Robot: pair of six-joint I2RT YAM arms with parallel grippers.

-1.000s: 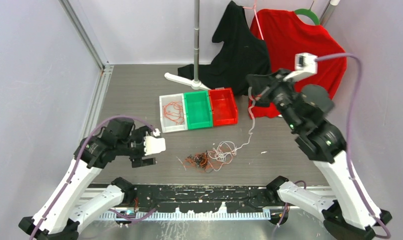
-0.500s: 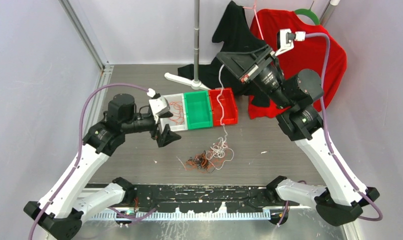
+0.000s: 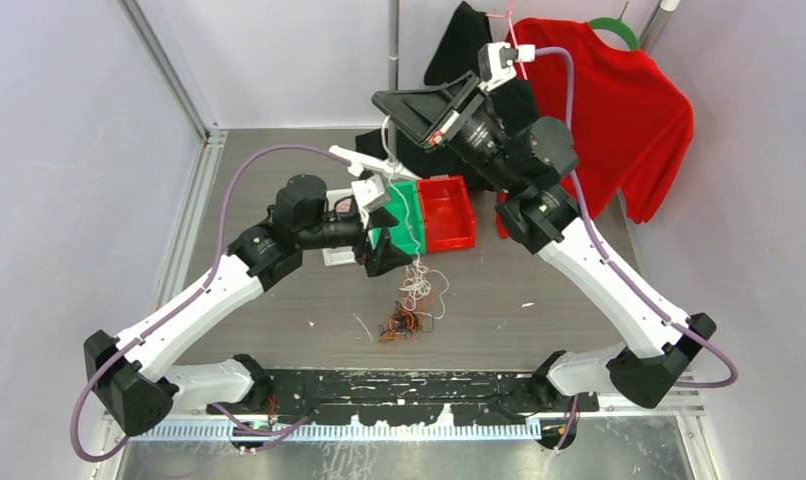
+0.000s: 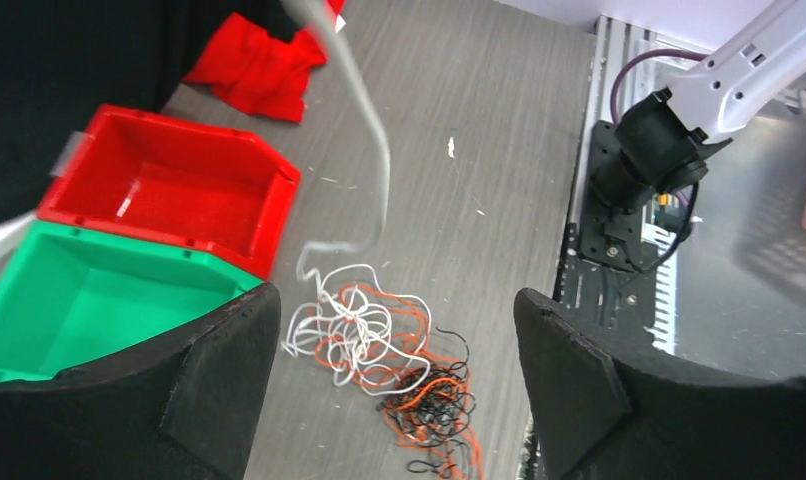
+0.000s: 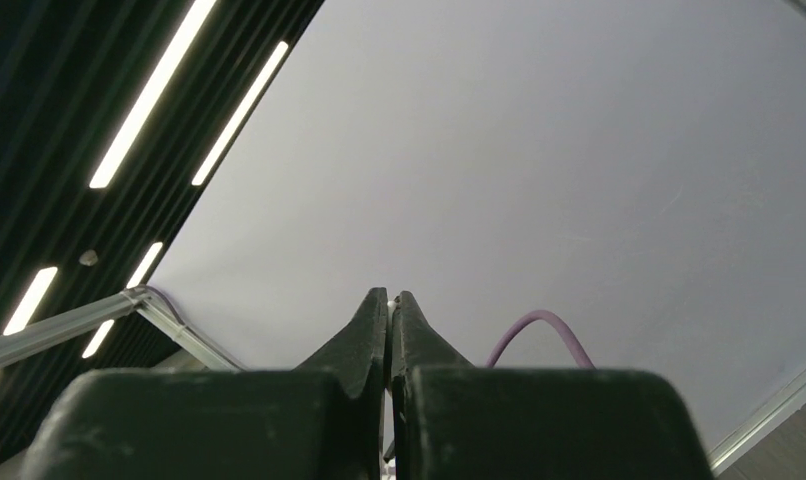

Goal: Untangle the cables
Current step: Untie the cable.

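The cables lie as a small tangle on the table: white loops [image 3: 417, 288] on top of orange-red and black wire [image 3: 403, 323]. My right gripper [image 3: 394, 115] is raised high and shut on one end of the white cable, which hangs down to the tangle. In the right wrist view the fingers [image 5: 390, 297] are pressed together with a white bit between the tips. My left gripper [image 3: 379, 252] is open and empty, hovering over the tangle. In the left wrist view the tangle [image 4: 399, 360] lies between its spread fingers [image 4: 224, 380], and the white strand [image 4: 379, 170] rises blurred.
A green bin [image 3: 407, 192] and a red bin [image 3: 447, 212] stand just behind the tangle; a white bin is mostly hidden under my left arm. A stand pole [image 3: 393, 60], a black cloth [image 3: 459, 50] and a red shirt [image 3: 629, 110] are at the back.
My right gripper has swung up and to the left, lifting the white cable and drawing its loops together. My left arm has reached forward and right to above the tangle.
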